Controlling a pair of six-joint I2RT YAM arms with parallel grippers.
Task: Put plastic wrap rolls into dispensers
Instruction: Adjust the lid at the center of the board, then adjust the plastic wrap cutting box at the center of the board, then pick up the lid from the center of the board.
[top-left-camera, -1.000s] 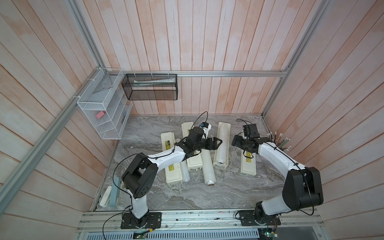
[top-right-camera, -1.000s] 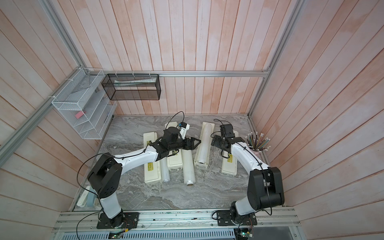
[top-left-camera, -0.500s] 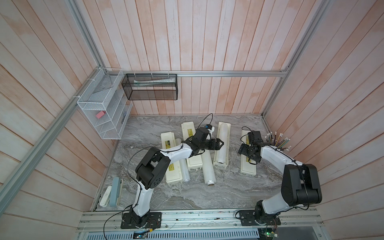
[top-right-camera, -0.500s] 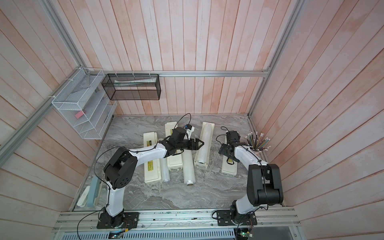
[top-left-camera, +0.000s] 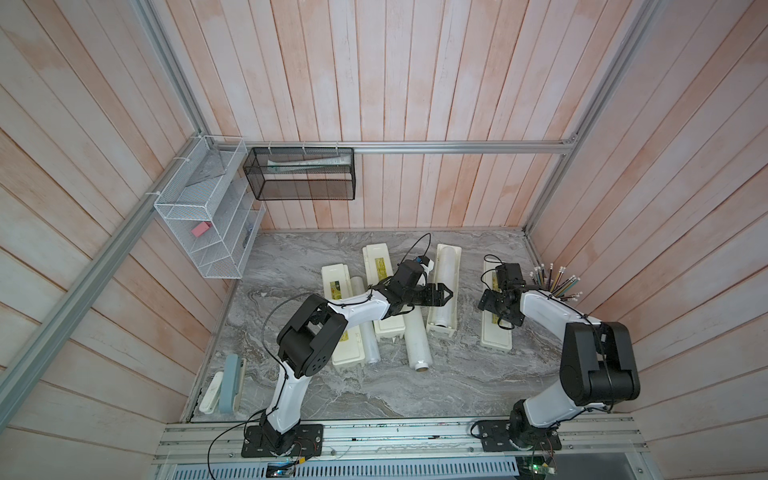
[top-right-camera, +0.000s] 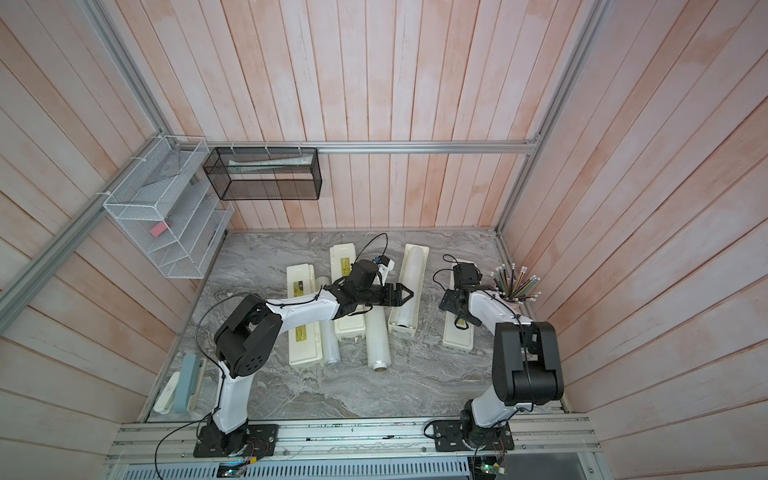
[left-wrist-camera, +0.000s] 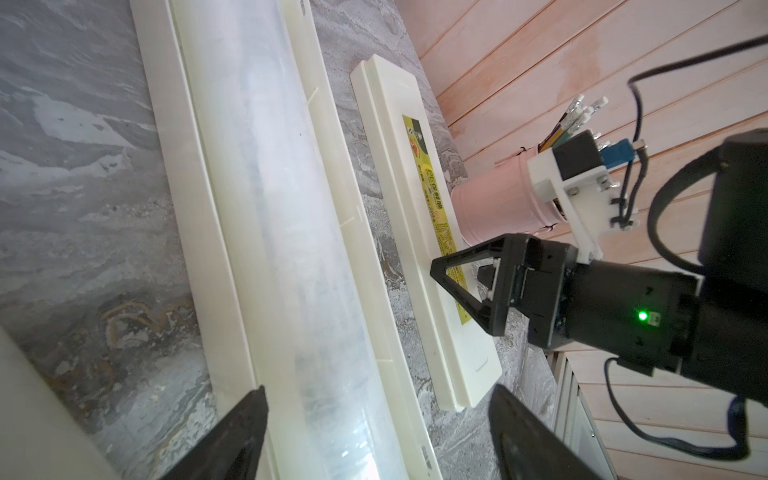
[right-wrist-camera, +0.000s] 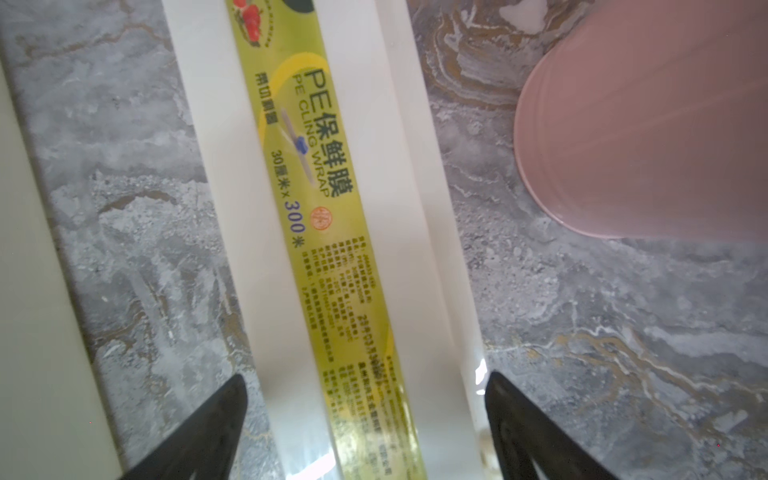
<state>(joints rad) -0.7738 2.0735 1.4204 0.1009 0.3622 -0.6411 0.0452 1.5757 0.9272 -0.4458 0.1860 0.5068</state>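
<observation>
We have one roll (top-left-camera: 446, 270) in the open dispenser (top-left-camera: 441, 330); two rolls (top-left-camera: 417, 345) wait on the table (top-left-camera: 457, 374). Our left gripper (top-left-camera: 448, 296) and right gripper (right-wrist-camera: 365, 395) stand open, empty.

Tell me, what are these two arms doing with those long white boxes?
Two robot arms are boxing up cling film. One long translucent-white plastic wrap roll lies in the open cream-white plastic box, and the left gripper hangs open over it, holding nothing. The right gripper, also open, hovers over a closed cream-white box with a yellow-green label. Two more rolls lie loose on the grey marble table.
</observation>
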